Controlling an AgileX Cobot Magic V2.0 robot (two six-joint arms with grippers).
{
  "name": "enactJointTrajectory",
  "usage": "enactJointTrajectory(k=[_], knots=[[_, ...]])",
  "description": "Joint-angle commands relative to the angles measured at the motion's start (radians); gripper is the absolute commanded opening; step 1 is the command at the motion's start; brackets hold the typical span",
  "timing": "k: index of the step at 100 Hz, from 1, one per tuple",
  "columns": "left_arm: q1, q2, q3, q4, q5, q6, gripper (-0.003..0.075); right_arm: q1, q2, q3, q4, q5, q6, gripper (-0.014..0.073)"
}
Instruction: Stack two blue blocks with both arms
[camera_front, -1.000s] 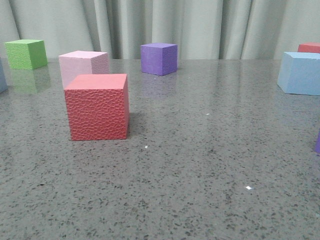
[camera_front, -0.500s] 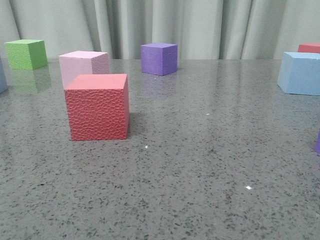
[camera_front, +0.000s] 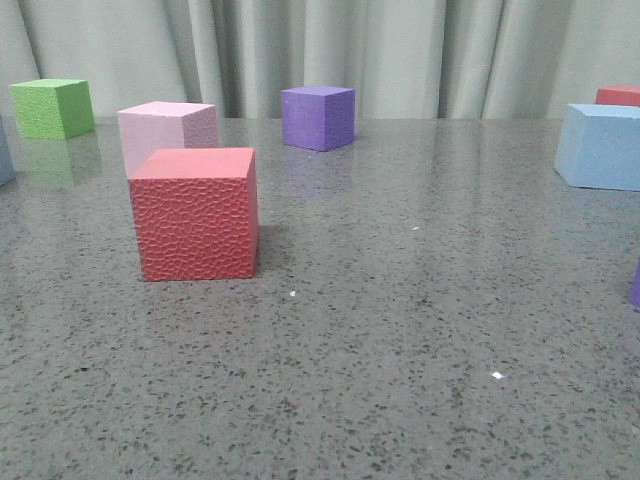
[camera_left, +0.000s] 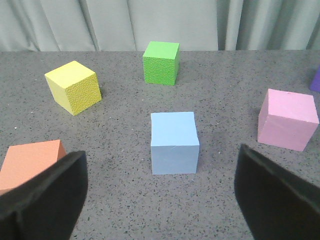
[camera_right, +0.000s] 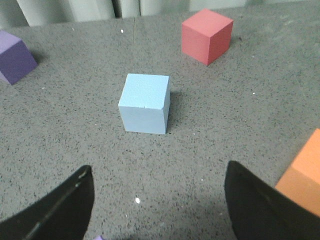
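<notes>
Left gripper (camera_left: 160, 200) jaws spread wide, nothing between them; a blue block (camera_left: 174, 142) sits mid-frame on the table (camera_left: 225, 90), apart from the fingers. Right gripper (camera_right: 160, 205) likewise wide open, empty; second blue block (camera_right: 144, 103) centre frame. In the front view, that block sits at the right edge, red cube (camera_front: 195, 213) left of centre.

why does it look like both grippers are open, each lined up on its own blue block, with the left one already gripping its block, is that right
Not quite. The left gripper grips nothing: in the left wrist view its fingers stand wide open, short of the blue block. The right gripper is open too, facing its own blue block.
</notes>
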Motion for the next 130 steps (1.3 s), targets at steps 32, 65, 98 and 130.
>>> enactJointTrajectory(k=[32,65,98,130], knots=[[-0.001,0.005,-0.034,-0.009,-0.088,-0.007,0.0565,-0.001,0.523,-0.532,0.038,0.236,-0.008,0.0547],[-0.001,0.005,-0.034,-0.009,-0.106,-0.007,0.0565,-0.001,0.858,-0.847,0.052,0.449,0.006,0.0547],[-0.001,0.005,-0.034,-0.009,-0.111,-0.007,0.0565,-0.002,1.006,-0.940,0.073,0.519,0.031,0.0547],[-0.001,0.005,-0.034,-0.009,-0.130,-0.007,0.0565,-0.012,1.042,-0.940,0.074,0.522,0.031,0.0547]])
